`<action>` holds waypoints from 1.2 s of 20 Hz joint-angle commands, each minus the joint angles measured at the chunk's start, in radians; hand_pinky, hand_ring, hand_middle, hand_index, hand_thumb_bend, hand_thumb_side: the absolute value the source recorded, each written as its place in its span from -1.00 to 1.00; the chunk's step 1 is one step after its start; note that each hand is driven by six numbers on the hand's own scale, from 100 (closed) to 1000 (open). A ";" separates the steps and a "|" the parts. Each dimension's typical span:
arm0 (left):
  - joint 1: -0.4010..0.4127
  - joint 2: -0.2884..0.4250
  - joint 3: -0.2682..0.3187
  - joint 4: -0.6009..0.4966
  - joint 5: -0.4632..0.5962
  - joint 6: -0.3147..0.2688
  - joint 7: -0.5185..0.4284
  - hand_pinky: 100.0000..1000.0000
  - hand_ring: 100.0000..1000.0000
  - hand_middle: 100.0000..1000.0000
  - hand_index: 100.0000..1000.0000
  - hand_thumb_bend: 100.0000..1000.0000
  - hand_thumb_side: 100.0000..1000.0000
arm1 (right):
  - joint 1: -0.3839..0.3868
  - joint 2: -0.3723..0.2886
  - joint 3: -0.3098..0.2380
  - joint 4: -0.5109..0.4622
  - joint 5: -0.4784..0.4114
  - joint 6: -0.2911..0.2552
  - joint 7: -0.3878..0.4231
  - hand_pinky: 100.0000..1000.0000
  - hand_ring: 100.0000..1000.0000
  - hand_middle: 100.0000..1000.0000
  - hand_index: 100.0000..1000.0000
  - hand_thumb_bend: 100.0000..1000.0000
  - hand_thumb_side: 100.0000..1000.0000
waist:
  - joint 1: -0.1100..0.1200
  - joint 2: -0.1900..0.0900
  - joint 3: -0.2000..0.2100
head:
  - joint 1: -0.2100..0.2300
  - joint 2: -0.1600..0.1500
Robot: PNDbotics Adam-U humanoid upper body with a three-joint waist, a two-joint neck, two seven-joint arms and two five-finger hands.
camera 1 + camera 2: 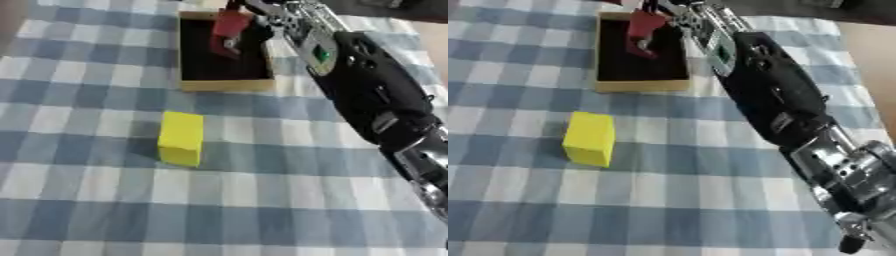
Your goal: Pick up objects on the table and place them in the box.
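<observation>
The cloth point(87, 200) fills the near part of the scene: a soft blue-and-white check, lying flat with a few faint ripples. On it, left of centre, stands a yellow block point(181, 138), a plain smooth-faced cuboid with crisp edges, about as tall as it is wide and well apart from everything else.

The right arm point(776, 100) comes in from the near right corner and stretches diagonally toward the far middle. Its nearest section is bare silver metal, ribbed and jointed; beyond that comes a long, glossy black shell (rounded, with a few small fittings on it), then a silver wrist part carrying a small green patch.

Farther on sits the box point(223, 85), a shallow rectangular tray with pale wooden-looking walls and a matt black inside. It lies square on the cloth, beyond the block and slightly to the right of it.

At the far end the right hand point(262, 20) hangs over the box's far right part, letting go of a red object point(231, 25). That object is blocky and flat-faced, with a darker red side partly covered by the hand's grey-tipped finger, over the box's black floor. Whether the lower end touches the floor cannot be told.
</observation>
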 commanded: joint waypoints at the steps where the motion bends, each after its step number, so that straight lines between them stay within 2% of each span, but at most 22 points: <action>1: -0.007 0.013 0.005 -0.017 0.007 0.001 -0.002 0.23 0.27 0.24 0.77 -0.97 0.81 | -0.021 -0.023 -0.014 -0.034 0.015 0.013 -0.001 0.67 0.81 0.52 0.72 -0.46 -0.37 | 0.009 -0.027 -0.002 | 0.003 -0.006; 9: -0.003 0.015 0.007 -0.017 0.008 0.002 0.000 0.23 0.27 0.25 0.77 -0.97 0.80 | -0.017 -0.039 -0.019 -0.114 -0.047 0.045 0.038 0.68 0.84 0.51 0.73 -0.40 -0.28 | 0.015 -0.035 -0.009 | 0.005 -0.005; 13: -0.003 0.017 0.008 -0.017 0.008 0.001 0.001 0.23 0.27 0.25 0.77 -0.97 0.80 | -0.010 -0.059 -0.029 -0.186 -0.105 0.066 0.040 0.67 0.82 0.46 0.70 -0.50 -0.24 | 0.018 -0.038 -0.013 | 0.007 -0.005; 16: -0.005 0.027 0.006 -0.017 0.006 0.003 -0.001 0.23 0.27 0.25 0.77 -0.96 0.81 | 0.009 -0.108 -0.034 -0.309 -0.179 0.080 0.025 0.65 0.79 0.39 0.68 -0.63 -0.16 | 0.018 -0.040 -0.018 | 0.016 -0.002; 20: -0.017 0.064 -0.003 -0.017 -0.023 0.029 -0.023 0.24 0.27 0.26 0.77 -0.94 0.82 | 0.062 -0.197 -0.040 -0.533 -0.285 0.109 -0.006 0.64 0.78 0.35 0.68 -0.74 -0.06 | 0.017 -0.041 -0.025 | 0.033 -0.002; 24: -0.042 0.153 -0.033 -0.017 -0.128 0.121 -0.100 0.25 0.28 0.26 0.76 -0.86 0.86 | 0.142 -0.281 -0.063 -0.768 -0.386 0.152 -0.058 0.63 0.75 0.28 0.64 -0.86 0.13 | 0.019 -0.040 -0.036 | 0.051 -0.003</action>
